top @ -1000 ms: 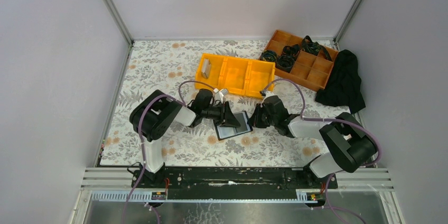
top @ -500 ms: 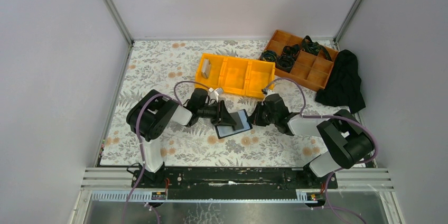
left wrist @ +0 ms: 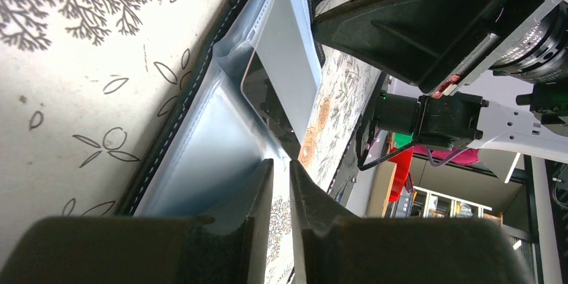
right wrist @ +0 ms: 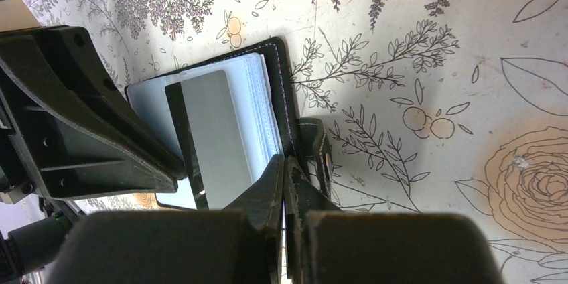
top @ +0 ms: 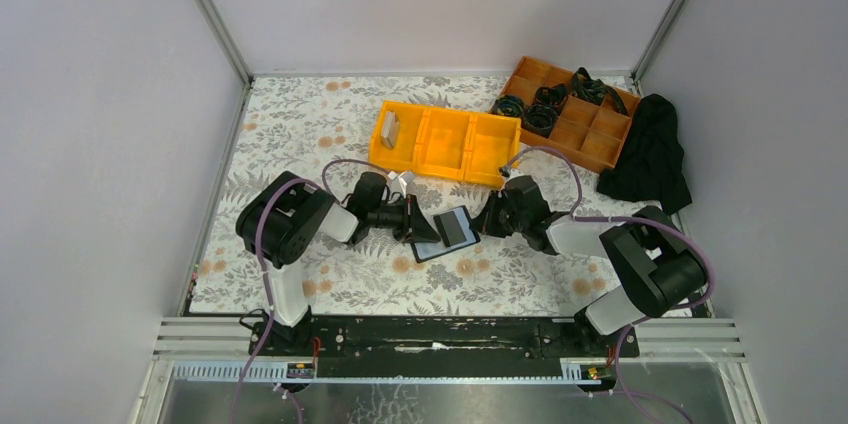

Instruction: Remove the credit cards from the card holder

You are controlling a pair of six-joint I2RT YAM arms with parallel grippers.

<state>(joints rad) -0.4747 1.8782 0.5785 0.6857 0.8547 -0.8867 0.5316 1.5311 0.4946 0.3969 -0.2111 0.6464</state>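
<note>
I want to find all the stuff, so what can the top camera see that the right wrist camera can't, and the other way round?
Only the top view: the yellow bin, the orange tray and the black cloth.
Only the right wrist view: the holder's edge stitching, its stacked clear sleeves and its black strap.
Both: the open card holder on the flowery table, with a silver card showing inside it.
</note>
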